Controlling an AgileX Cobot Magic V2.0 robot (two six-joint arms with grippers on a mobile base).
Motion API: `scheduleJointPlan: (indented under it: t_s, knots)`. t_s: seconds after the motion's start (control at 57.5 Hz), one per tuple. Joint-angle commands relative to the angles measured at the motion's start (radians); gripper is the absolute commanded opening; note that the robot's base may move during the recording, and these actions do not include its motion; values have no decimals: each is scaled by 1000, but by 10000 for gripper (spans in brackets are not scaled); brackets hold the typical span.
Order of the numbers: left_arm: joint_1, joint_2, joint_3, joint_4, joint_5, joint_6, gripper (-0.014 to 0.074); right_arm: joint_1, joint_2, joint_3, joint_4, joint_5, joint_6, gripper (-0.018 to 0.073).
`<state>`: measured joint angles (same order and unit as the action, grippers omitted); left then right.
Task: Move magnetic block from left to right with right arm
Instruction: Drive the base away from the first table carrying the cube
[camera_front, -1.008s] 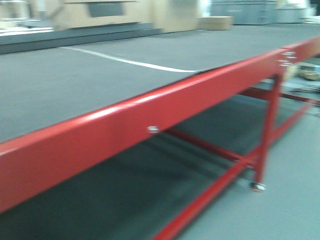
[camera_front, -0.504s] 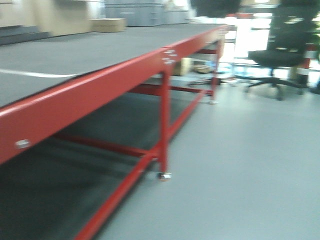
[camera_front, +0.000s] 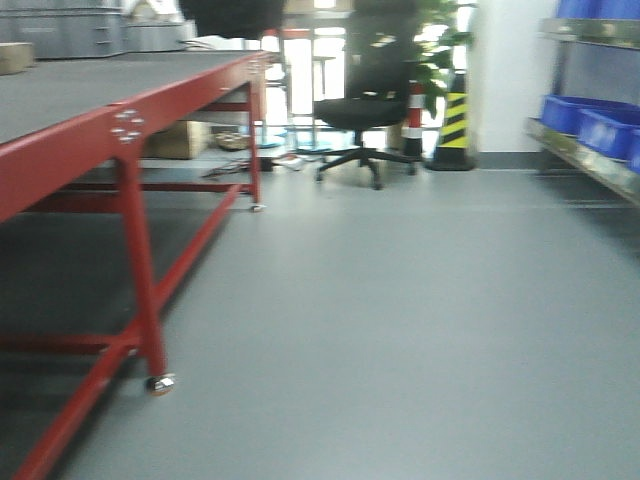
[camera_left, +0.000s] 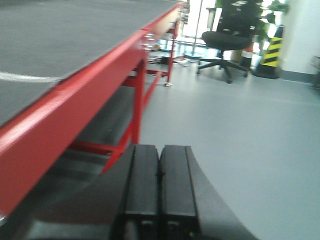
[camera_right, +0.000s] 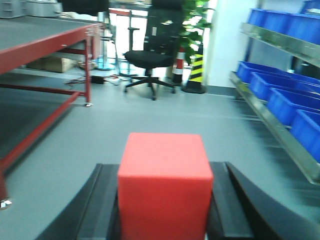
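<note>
Your right gripper (camera_right: 163, 222) grasps the magnetic block (camera_right: 164, 182) by its flat sides; it looks light, rigid, perhaps slippery.

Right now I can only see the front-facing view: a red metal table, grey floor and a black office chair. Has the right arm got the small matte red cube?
Observer: Yes. In the right wrist view the small matte red cube is clamped in the right gripper.
Operator: Is it over the table?
Observer: No. In that view the grey floor lies beyond the cube, and the red metal table stands off to the picture's left.
Operator: And the left gripper?
Observer: The left wrist view shows the left gripper shut tight, holding nothing.
</note>
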<state>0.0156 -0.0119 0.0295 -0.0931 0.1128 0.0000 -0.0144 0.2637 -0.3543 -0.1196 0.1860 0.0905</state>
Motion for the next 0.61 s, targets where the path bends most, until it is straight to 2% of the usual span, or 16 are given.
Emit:
scheduleJointPlan:
  t_s: [0.0,0.591]
  knots:
    - [1,-12,8,-9,-87,0,-126,-6,7,-28,-12,-85,-7,221]
    - [1,-12,8,-9,-87,0,-126,-6,7,-28,-12,-86,-7,221]
